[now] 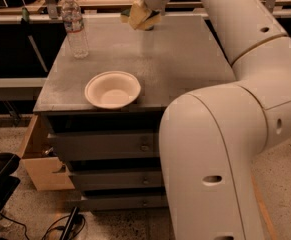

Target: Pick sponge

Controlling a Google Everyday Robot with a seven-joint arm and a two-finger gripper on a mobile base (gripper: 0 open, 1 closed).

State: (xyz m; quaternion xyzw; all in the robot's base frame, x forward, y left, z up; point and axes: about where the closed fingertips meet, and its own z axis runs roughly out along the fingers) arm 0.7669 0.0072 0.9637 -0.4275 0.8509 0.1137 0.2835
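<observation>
My gripper (141, 19) hangs over the far edge of the grey metal table (185, 59), its fingers pointing down. It is shut on the sponge (126, 15), and most of the pale yellow and dark green sponge shows under the gripper. The sponge is lifted clear of the tabletop.
A white bowl (112, 89) sits near the table's front edge. A clear water bottle (74, 25) stands at the far left. Drawers (105, 146) sit under the table, and an open wooden drawer (37, 159) sticks out at the left. My arm (235, 109) fills the right side.
</observation>
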